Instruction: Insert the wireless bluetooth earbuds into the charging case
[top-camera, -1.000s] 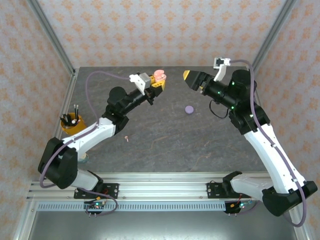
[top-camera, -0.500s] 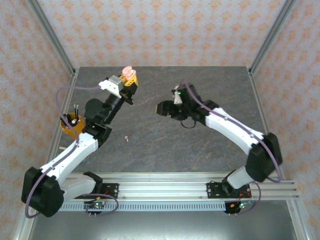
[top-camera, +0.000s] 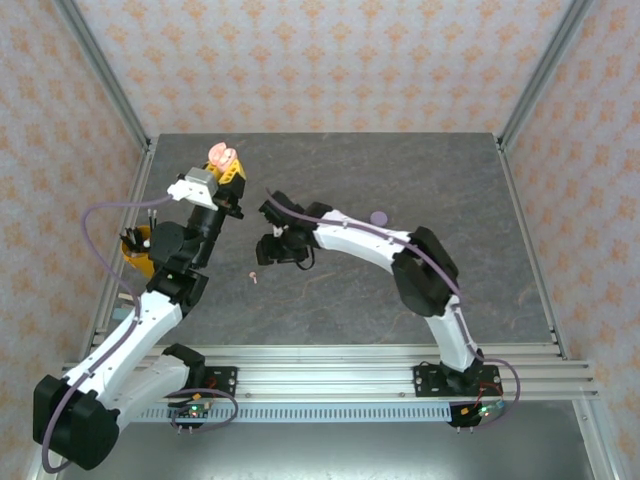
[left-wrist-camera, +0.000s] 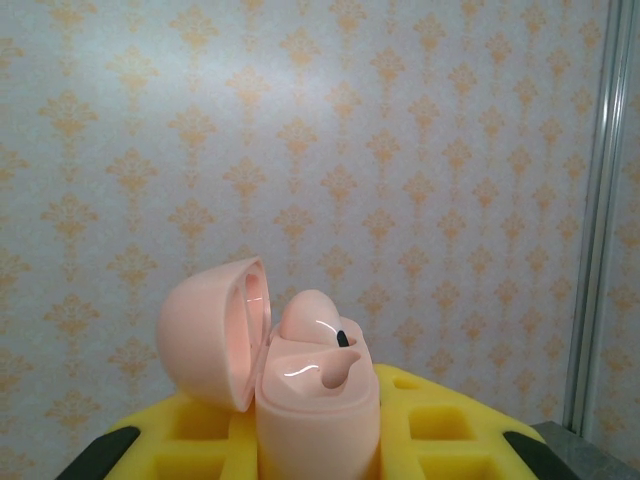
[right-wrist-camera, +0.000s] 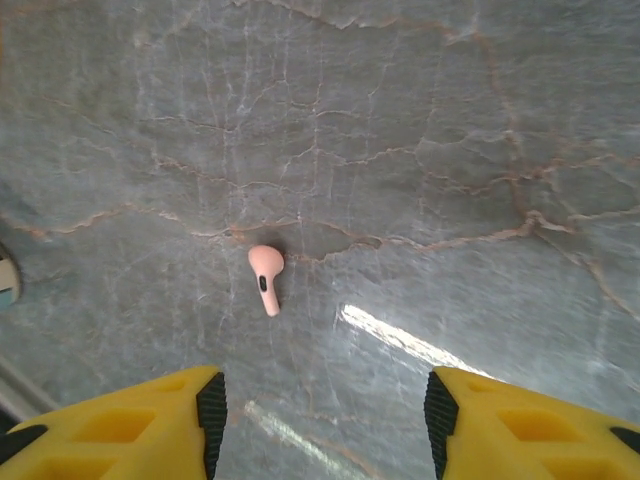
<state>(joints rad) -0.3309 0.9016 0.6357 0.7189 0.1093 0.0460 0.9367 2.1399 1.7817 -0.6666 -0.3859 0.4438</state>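
Note:
My left gripper is raised over the table's back left and is shut on the open pink charging case. In the left wrist view the case stands upright between the yellow fingers. Its lid is swung open to the left and one pink earbud sits in a socket. A second pink earbud lies on the grey table. My right gripper hovers just behind it, open. In the right wrist view this earbud lies ahead and slightly left of the open right gripper, with nothing between the fingers.
A round purple case lies shut on the table behind the right arm's forearm. An orange cup holding dark pens stands at the left edge beside the left arm. Metal frame posts and papered walls close in the back and sides.
The left arm swung left, carrying the pink case. The right arm swept from the back right across and down to just over the loose pink earbud, its jaws narrowing somewhat.

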